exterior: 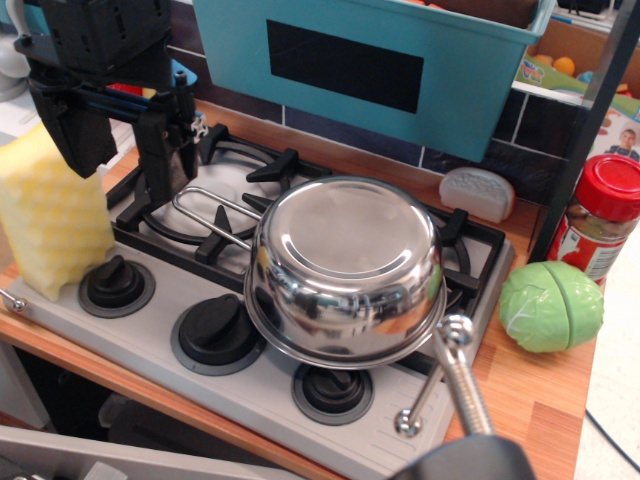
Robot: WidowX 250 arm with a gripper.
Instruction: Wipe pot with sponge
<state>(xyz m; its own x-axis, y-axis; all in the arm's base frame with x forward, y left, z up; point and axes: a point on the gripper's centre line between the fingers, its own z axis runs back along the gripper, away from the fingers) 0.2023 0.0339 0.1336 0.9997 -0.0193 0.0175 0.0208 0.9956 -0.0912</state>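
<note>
Bright, even room light; white glare streaks the pot (345, 265)'s mirror base. Soft shadows only. The faucet (462, 385) in the foreground looks blurred.

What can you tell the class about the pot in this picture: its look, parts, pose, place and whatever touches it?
The pot is shiny stainless steel, round, and lies upside down and slightly tilted: its flat mirror-like base faces up, its flared rim sits low. A long wire loop handle sticks out to the left over a burner grate. It rests on the toy stove, above the front knobs. Nothing grips it; the sponge stands apart at the left edge.
</note>
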